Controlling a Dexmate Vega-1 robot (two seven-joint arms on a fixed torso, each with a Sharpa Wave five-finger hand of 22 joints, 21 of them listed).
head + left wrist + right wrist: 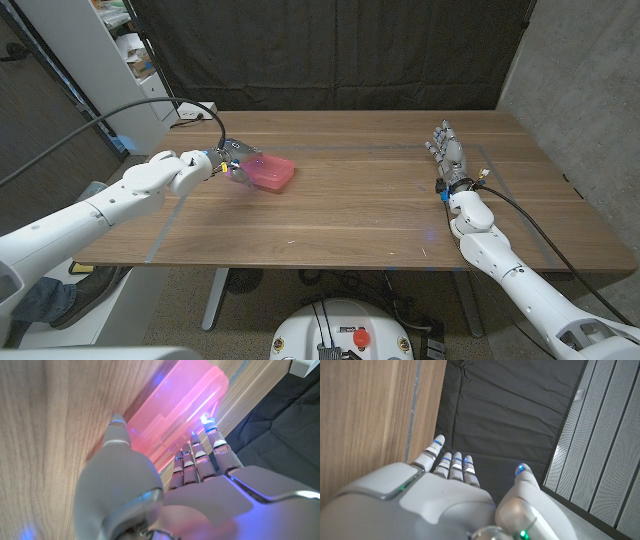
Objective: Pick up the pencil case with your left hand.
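The pink translucent pencil case (pixel 270 172) lies on the left part of the wooden table (pixel 360 200). My left hand (pixel 228 162) is at its left end. In the left wrist view the thumb (pixel 119 435) presses one long side of the pencil case (pixel 175 415) and the fingers (pixel 202 452) lie against the other, so the case sits between them. I cannot tell whether the case is off the wood. My right hand (pixel 447 152) is held edge-down above the table's right side, fingers straight and apart, holding nothing; its fingers (pixel 452 462) point at the dark curtain.
A black cable (pixel 150 102) runs from the left arm out of view to the left; a white socket box (pixel 192 113) sits at the table's back left corner. A white shelf unit (pixel 110 60) stands behind the left side. A thin taped outline (pixel 400 147) marks the tabletop.
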